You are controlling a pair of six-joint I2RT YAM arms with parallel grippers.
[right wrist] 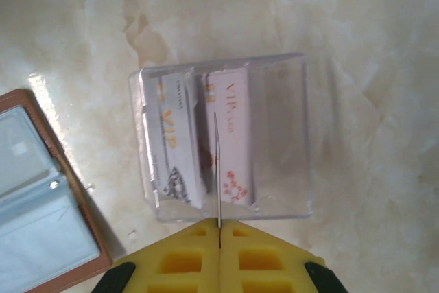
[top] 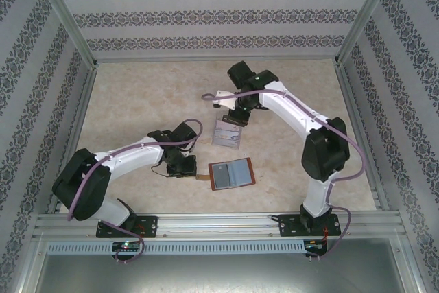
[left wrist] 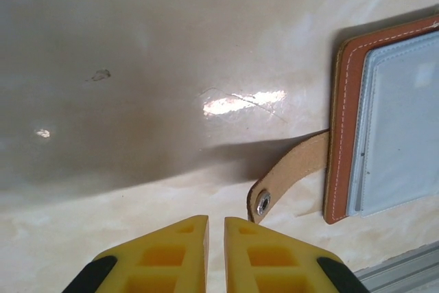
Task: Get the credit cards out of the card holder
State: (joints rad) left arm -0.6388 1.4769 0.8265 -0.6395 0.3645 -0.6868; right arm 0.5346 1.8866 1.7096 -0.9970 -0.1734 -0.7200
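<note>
Over tray (right wrist: 282, 135), R jaws pinch a card (right wrist: 217, 169); L jaws near-shut, empty.

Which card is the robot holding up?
The card standing on its thin edge, pinched between the right arm's fingers. The other two cards lie flat in the clear tray.

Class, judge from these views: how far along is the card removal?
Done: two credit cards lie in the clear tray. In hand: the right gripper pinches a third card edge-on above it. Remaining: releasing it, and checking the open card holder, whose pockets I cannot read for more.
</note>
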